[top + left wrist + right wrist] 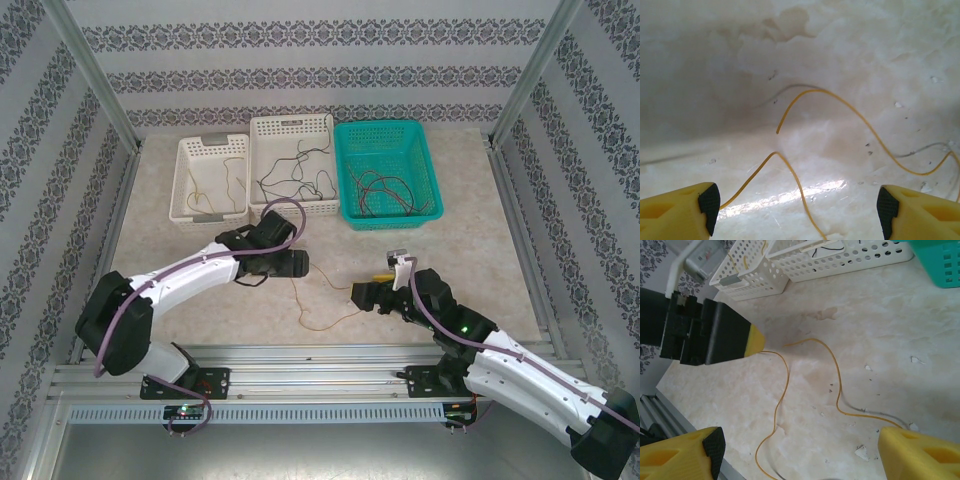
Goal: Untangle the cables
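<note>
Open table [470, 260], loose cable [786, 382], far baskets [385, 124]

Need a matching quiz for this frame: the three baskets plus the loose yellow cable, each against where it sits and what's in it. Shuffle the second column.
Things:
1. teal basket
2. smaller white basket
3. larger white basket
4. loose yellow cable

Descriptions:
A. left end of the row, yellowish cables inside
B. on the bare table, in front of the row
C. right end of the row, reddish cables inside
D. middle of the row, dark thin cables inside

Pairs: 1-C, 2-A, 3-D, 4-B
</note>
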You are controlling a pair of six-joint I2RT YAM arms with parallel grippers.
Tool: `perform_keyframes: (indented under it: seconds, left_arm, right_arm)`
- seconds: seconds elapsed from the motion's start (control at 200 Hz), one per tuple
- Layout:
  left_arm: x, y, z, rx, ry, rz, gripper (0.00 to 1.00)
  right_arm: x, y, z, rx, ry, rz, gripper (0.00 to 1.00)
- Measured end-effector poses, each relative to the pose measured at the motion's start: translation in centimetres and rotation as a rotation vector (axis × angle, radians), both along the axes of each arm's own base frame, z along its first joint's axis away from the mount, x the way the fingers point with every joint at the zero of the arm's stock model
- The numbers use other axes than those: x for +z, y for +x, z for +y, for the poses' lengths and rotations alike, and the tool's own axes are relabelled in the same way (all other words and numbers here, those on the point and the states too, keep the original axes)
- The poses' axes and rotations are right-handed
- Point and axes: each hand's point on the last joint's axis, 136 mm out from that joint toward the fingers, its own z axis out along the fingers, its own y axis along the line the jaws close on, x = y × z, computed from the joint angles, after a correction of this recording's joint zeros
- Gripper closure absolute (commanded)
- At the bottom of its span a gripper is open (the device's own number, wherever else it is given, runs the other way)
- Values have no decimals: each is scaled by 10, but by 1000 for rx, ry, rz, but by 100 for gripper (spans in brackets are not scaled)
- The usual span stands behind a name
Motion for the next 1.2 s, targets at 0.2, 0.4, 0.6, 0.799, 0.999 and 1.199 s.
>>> perform_keyframes:
  seconds: [0.2, 0.4, 0.6, 0.799, 0.999, 1.199]
  left_arm:
    - [-23, -1, 3, 12, 50, 49, 18]
    - [-56, -4, 7, 12, 114, 125, 22]
    - [-69, -1, 5, 17, 124, 135, 44]
    - [-72, 3, 1, 26, 108, 122, 72]
    - [-75, 4, 4, 34, 111, 114, 95]
    - [-74, 4, 4, 35, 107, 111, 100]
  right_arm:
    - [4, -1, -1, 0, 10, -11, 20]
    - [3, -1, -1, 0, 7, -8, 19]
    - [4, -2, -2, 0, 8, -9, 19]
    - [4, -2, -2, 0, 9, -10, 19]
    - [5, -2, -2, 0, 12, -13, 19]
    - [5, -2, -2, 0, 12, -13, 19]
